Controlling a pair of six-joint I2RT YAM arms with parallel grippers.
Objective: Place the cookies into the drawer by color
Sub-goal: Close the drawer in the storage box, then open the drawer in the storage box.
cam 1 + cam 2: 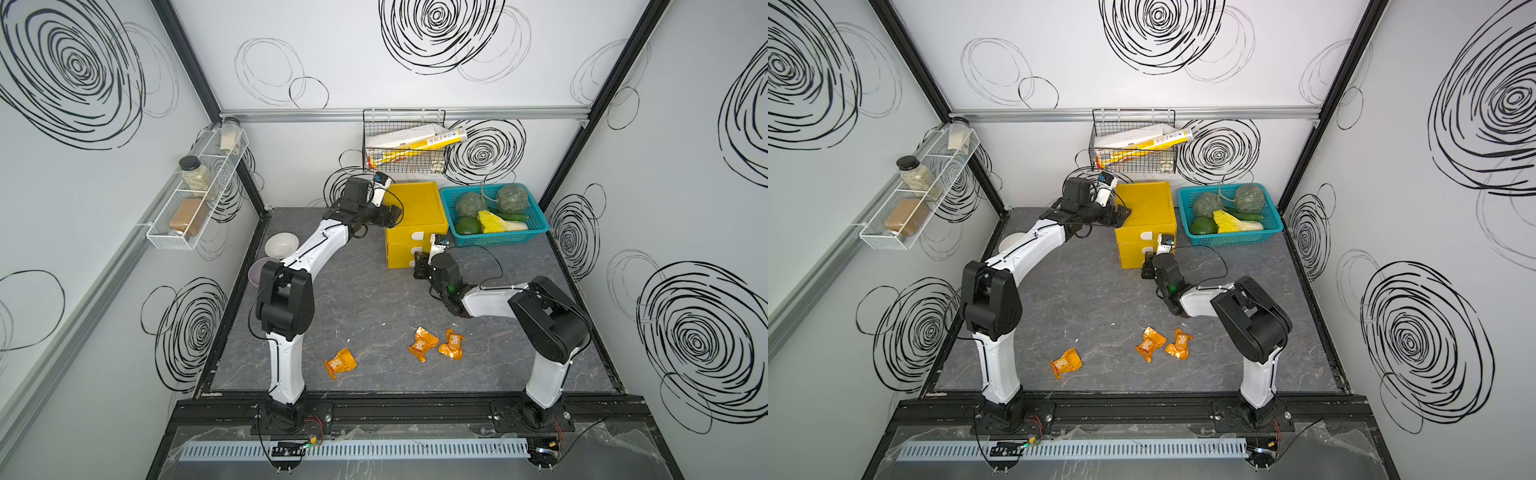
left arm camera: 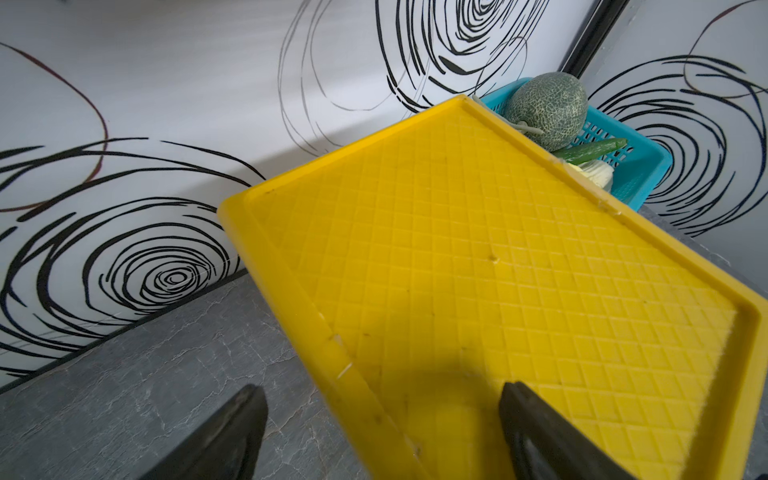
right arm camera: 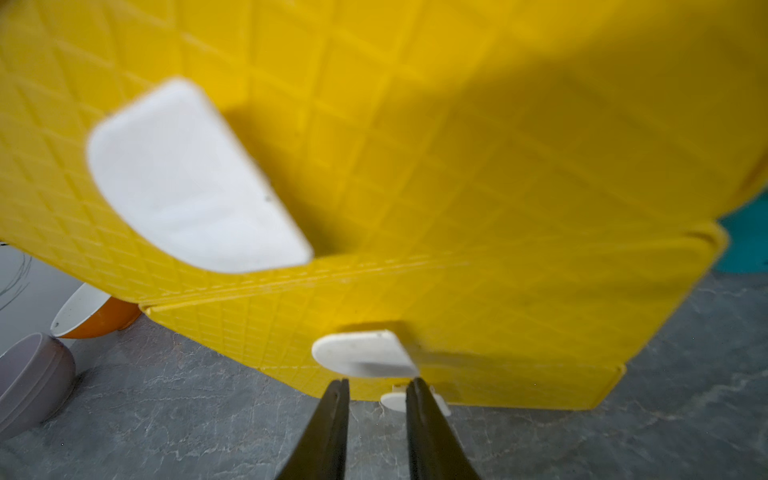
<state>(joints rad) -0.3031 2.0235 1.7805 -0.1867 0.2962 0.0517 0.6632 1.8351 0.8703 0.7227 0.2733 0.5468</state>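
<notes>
Cookies: three orange packets on the grey table (image 1: 374, 291), at my end.
- left packet (image 1: 340, 363) lies alone
- middle packet (image 1: 423, 343) and right packet (image 1: 451, 344) lie just beside each other
- all three are well apart from both my grippers
- each has a white label; the print is too small to read

Yellow cabinet (image 1: 415, 208): far side of the table by the back wall, just beside the teal basket (image 1: 494, 240) on its right.

My right gripper (image 3: 378, 382): low at the cabinet front, jaws parted by a narrow gap. Its tips are at the lowest white handle tab (image 3: 395, 401); I can't tell if they touch it. The middle tab (image 3: 365, 353) is just above the tips.

My left gripper (image 2: 381, 386): spread wide, straddling the cabinet's top left edge, with one finger (image 2: 245, 415) over the table and the other over the ribbed top.

Beyond that, there are melons (image 1: 513, 198) in the basket and a white bowl (image 1: 281, 244) by my left arm. The boxes in the wire wall rack (image 1: 405, 141) carry printing I can't read.
</notes>
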